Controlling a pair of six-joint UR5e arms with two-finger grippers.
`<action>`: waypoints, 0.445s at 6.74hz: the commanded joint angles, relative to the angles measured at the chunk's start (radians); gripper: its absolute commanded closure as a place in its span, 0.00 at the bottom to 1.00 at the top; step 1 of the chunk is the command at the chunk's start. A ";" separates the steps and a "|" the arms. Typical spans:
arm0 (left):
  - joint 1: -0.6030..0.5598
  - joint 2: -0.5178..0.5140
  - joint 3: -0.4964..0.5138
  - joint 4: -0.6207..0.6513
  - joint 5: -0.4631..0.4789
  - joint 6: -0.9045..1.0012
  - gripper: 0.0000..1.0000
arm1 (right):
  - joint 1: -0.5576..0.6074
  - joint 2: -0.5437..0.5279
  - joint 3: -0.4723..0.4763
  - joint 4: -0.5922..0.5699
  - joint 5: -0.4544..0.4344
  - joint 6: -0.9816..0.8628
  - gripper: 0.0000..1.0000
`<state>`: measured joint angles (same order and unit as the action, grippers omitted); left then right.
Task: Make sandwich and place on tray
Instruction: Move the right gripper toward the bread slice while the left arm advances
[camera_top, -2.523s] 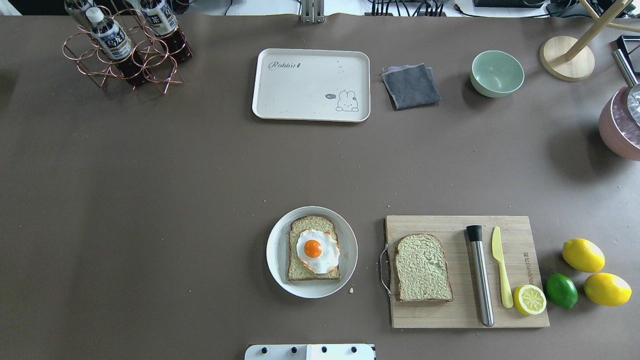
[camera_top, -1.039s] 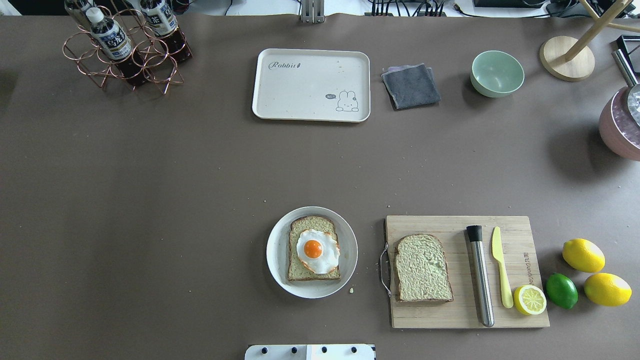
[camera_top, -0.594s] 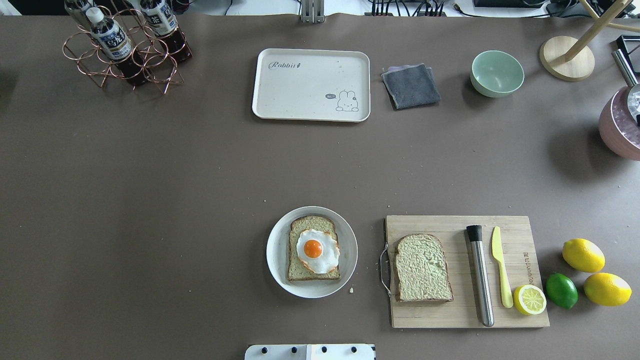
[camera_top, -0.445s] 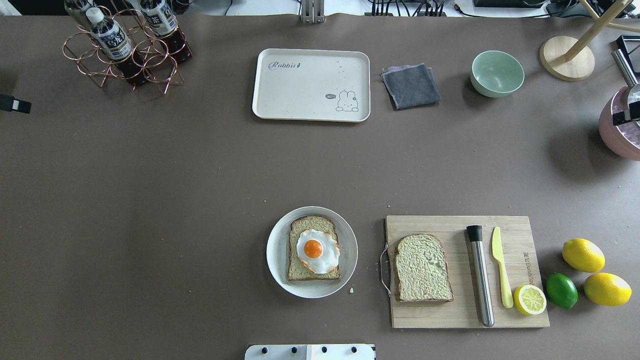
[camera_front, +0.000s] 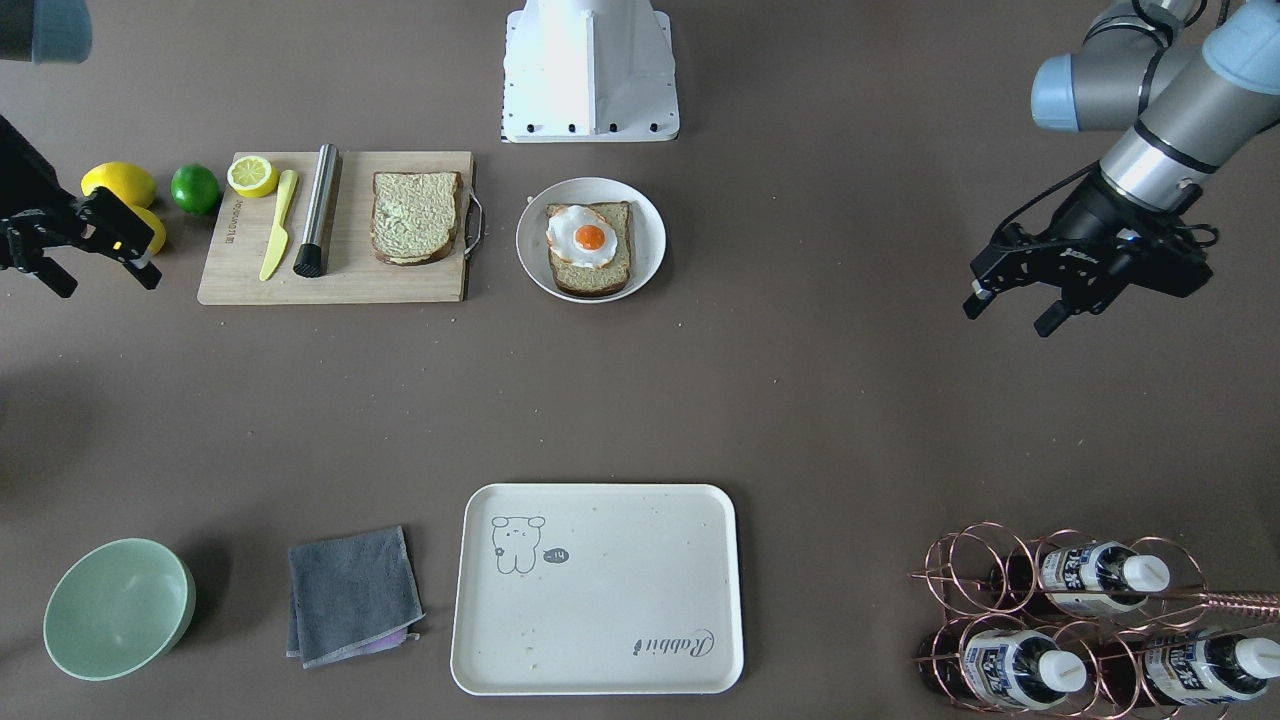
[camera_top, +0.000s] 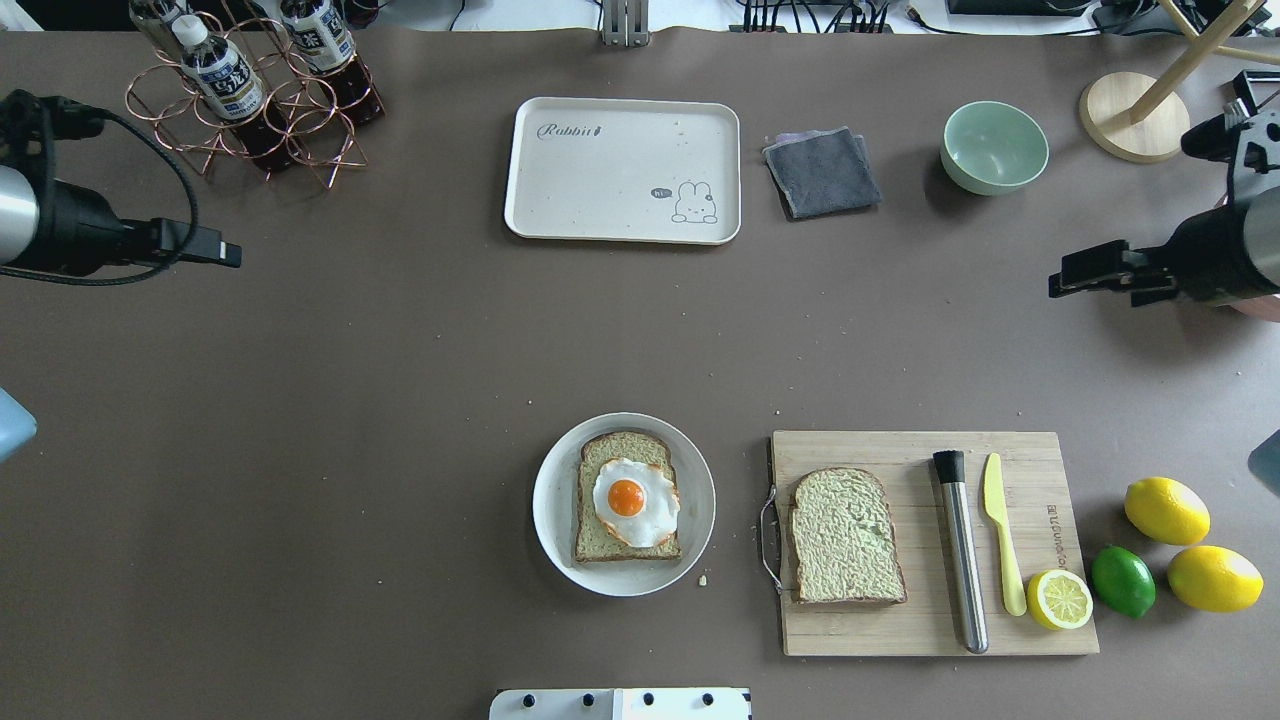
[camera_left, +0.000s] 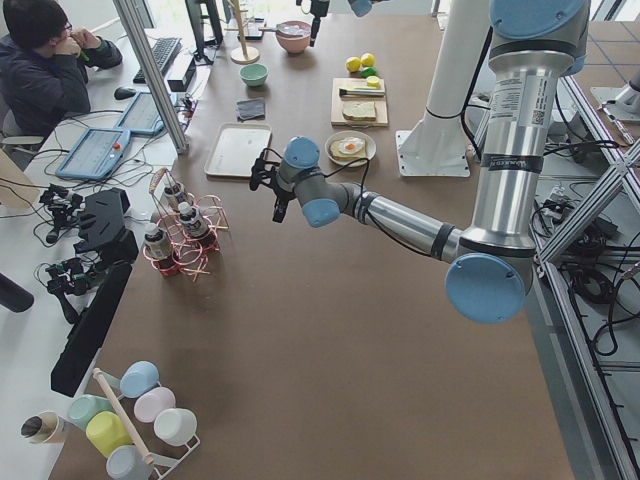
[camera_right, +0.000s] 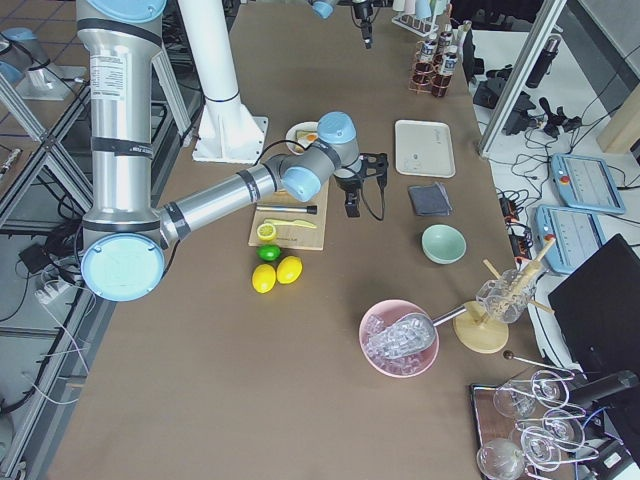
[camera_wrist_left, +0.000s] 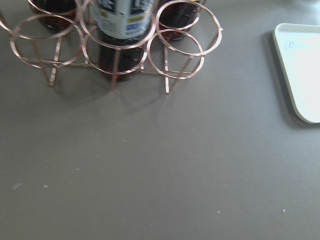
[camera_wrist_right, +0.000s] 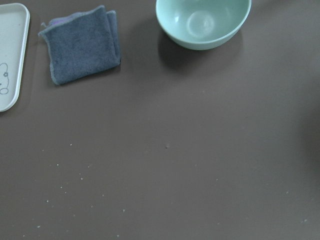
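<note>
Left wrist-mounted — tray (camera_wrist_left: 300, 70) cut off.

Green bowl (camera_wrist_right: 203, 22) top, grey cloth (camera_wrist_right: 82, 43) beside it, tray (camera_wrist_right: 11, 60) corner at left edge.

Overhead and front views face oppositely, sharing the tray (camera_top: 600, 195).

The script "Rabbit" is read on the tray (camera_top: 620, 215), at its upper left corner in the overhead view. "hi" is noted in a small speech bubble beside its drawing. A brand mark is stamped along the right edge of the cutting board (camera_top: 900, 630) but cannot be made out. Printed labels on the bottles (camera_top: 222, 80), upper left of the frame, are not decipherable.
</note>
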<state>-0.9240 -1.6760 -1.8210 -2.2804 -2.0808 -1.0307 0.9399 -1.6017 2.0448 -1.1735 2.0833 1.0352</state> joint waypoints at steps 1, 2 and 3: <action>0.222 -0.045 -0.021 0.005 0.222 -0.170 0.02 | -0.268 0.009 0.085 0.000 -0.174 0.246 0.00; 0.272 -0.089 -0.023 0.027 0.267 -0.222 0.02 | -0.388 0.003 0.110 -0.002 -0.260 0.326 0.00; 0.327 -0.153 -0.026 0.080 0.315 -0.265 0.02 | -0.483 -0.001 0.116 0.001 -0.331 0.385 0.00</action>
<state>-0.6635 -1.7686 -1.8435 -2.2447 -1.8266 -1.2413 0.5755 -1.5982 2.1444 -1.1738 1.8382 1.3403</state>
